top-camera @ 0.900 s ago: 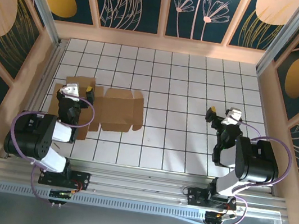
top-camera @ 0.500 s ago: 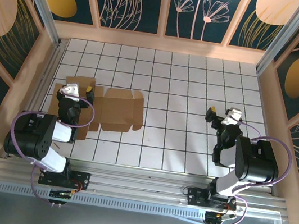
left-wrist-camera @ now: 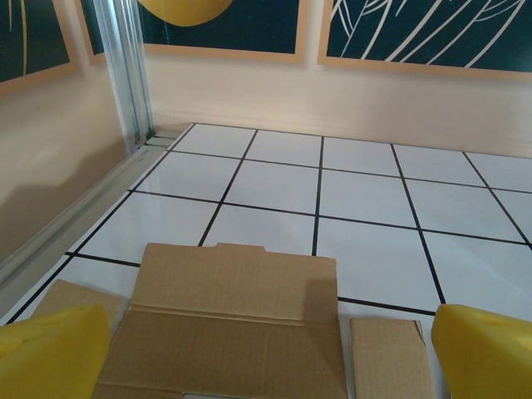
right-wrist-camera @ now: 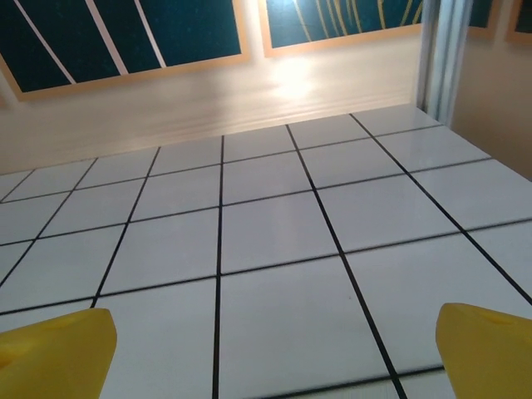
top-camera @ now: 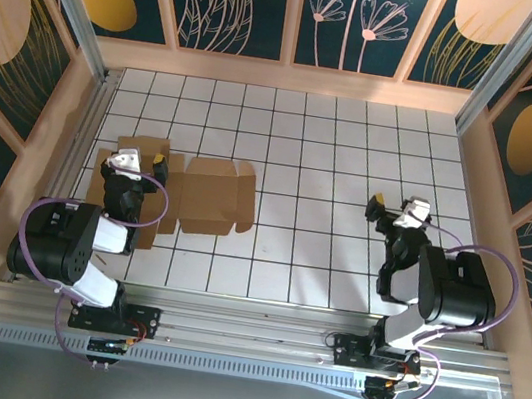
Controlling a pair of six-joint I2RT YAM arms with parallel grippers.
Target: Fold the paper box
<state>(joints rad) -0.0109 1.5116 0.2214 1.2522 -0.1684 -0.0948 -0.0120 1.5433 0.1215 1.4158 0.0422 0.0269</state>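
Top external: right gripper (top-camera: 398, 209) has shifted slightly since a second ago. The left gripper (top-camera: 136, 161) is unmoved over the left flaps of the paper box (top-camera: 208, 195), which lies flat on the white tiled table (top-camera: 335, 150) within floral wall panels (top-camera: 246, 4), so folding looks unstarted. Left wrist: yellow fingers (left-wrist-camera: 50, 353) spread wide, empty, box panels (left-wrist-camera: 224, 324) below and between them. Right wrist: fingers (right-wrist-camera: 54, 345) wide apart, empty, bare tiles between.

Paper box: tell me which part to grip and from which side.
Probably the far flap of the paper box, taken by the open left gripper from above and the near side. The sheet lies flat on the tiled table, so only a free edge offers a hold, and the crease behind this flap should let it hinge up.
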